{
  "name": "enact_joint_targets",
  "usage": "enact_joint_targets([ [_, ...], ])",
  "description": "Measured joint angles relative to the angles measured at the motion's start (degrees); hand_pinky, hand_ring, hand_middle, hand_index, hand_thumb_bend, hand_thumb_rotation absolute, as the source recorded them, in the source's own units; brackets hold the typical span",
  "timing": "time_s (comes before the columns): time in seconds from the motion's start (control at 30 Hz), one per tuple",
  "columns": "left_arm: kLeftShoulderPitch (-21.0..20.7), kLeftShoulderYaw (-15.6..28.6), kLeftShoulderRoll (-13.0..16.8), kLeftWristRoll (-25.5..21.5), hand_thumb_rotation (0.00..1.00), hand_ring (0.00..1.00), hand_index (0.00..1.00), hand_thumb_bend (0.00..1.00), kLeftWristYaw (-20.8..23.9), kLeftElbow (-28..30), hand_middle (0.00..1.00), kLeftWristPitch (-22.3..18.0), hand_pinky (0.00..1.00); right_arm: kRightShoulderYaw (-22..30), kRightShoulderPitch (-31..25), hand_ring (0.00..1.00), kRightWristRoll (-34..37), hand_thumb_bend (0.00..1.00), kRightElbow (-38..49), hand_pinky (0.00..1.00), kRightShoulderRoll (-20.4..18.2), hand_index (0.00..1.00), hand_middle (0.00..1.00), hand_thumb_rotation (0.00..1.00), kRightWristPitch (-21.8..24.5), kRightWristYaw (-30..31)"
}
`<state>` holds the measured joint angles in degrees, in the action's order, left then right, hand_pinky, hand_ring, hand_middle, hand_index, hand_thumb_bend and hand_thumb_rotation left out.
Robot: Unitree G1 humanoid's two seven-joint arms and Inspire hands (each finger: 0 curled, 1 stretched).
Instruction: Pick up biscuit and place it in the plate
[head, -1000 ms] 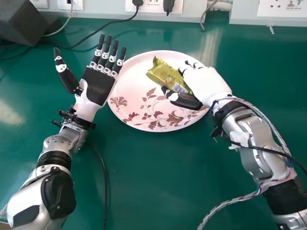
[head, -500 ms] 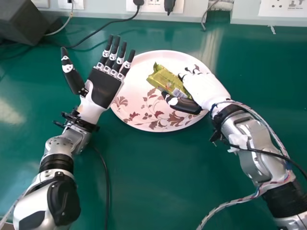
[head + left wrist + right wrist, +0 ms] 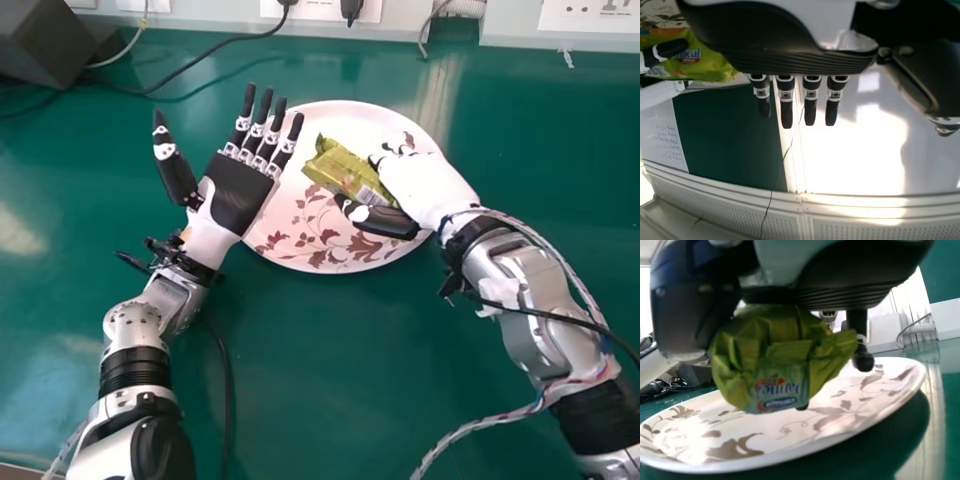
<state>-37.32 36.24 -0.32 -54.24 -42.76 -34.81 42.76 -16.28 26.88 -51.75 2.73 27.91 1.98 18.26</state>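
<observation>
Biscuit [image 3: 345, 168] in a green wrapper is pinched between the right hand's [image 3: 428, 188] thumb and fingers, above the plate [image 3: 332, 264]. The left hand [image 3: 236, 194], fingers straight, covers part of the rim. Beyond lie a black cable [image 3: 150, 92] and a dark box [image 3: 42, 42], cut off. Print marks the wrapper; the right fingers are partly hidden.

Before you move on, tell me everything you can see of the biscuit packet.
The packet is a small, oblong, yellow-green wrapper, shiny and crinkled like thin plastic film, with ragged-looking folds at its end, coloured print and a white barcode patch. It looks unopened, though not every side can be seen. The right hand grips it between thumb and fingers over the patterned plate, its long side slanting, far end to the left.
</observation>
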Motion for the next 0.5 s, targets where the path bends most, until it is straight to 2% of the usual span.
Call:
enact_joint_targets([
  [0.1, 0.83, -0.49, -0.96, -1.11, 0.60, 0.89, 0.90, 1.00, 2.97, 3.17, 0.93, 0.12, 0.94, 0.06, 0.56, 0.13, 0.64, 0.27, -1.03, 0.10, 0.88, 0.19, 0.16, 0.36, -0.53, -0.02],
  [0.37, 2.37, -0.95, -2.15, -4.60, 0.59, 0.88, 0.89, 1.00, 9.80, 7.80, 0.92, 1.19, 0.93, 0.06, 0.99, 0.11, 1.21, 0.27, -2.12, 0.08, 1.27, 0.16, 0.14, 0.24, -0.68, -0.07],
  [0.5, 2.47, -1.16, -2.31, -5.54, 0.58, 0.89, 0.89, 1.00, 11.32, 8.23, 0.92, 1.31, 0.94, -0.04, 1.04, 0.13, 1.57, 0.27, -2.90, 0.10, 1.27, 0.17, 0.16, 0.28, -0.55, 0.44],
])
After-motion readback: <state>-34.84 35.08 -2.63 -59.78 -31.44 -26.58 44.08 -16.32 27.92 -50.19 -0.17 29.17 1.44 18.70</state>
